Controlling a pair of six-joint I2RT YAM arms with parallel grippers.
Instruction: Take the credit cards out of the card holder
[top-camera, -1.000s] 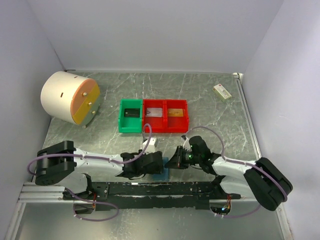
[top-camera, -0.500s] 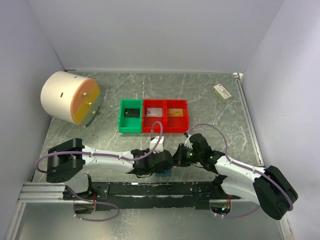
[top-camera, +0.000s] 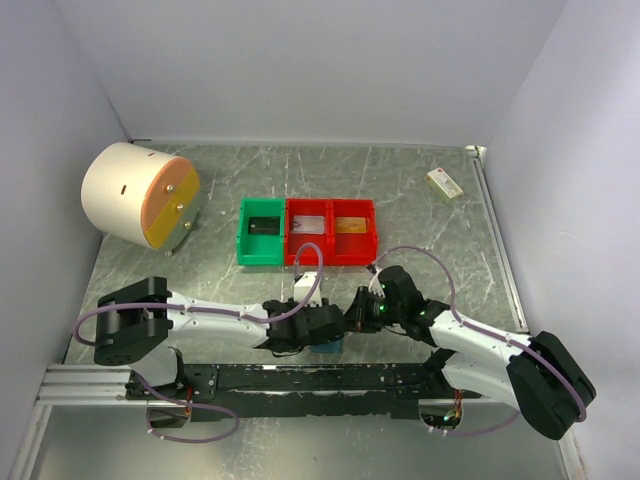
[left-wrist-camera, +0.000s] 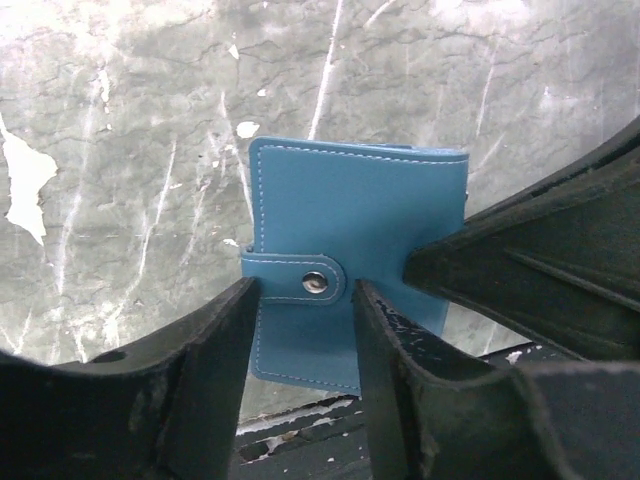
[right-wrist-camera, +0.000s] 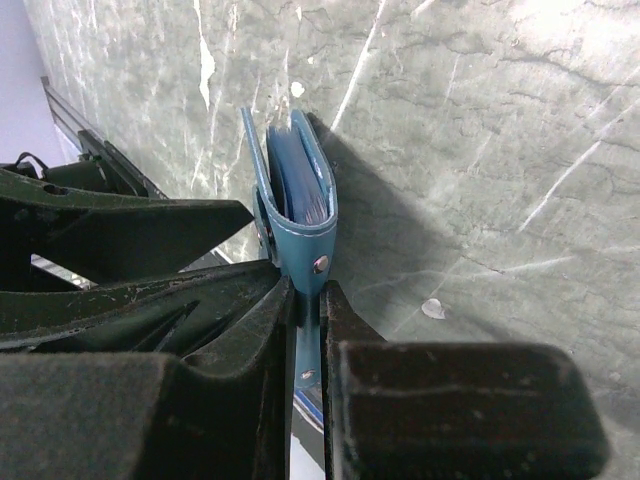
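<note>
Left gripper (left-wrist-camera: 305, 300) had its jaws apart, 1 finger on each side of the snap tab (left-wrist-camera: 314, 283), clamped on nothing yet. Probably lined up to pop the snap. Right gripper (right-wrist-camera: 308, 300) was pinched tight on the card holder (left-wrist-camera: 355, 210) at the edge opposite the strap, standing it on edge so the tab faced the left arm. The holder was snapped closed at the near centre of the table (left-wrist-camera: 120, 120), just near of the red bins (top-camera: 330, 230). The credit cards (right-wrist-camera: 297, 185) were inside, with only dark layered edges showing in the fold. None was out yet.

Versus 1 s before: the left arm had barely moved at the holder and its jaws had narrowed. The right grip was unchanged, and the bins hadn't moved.
</note>
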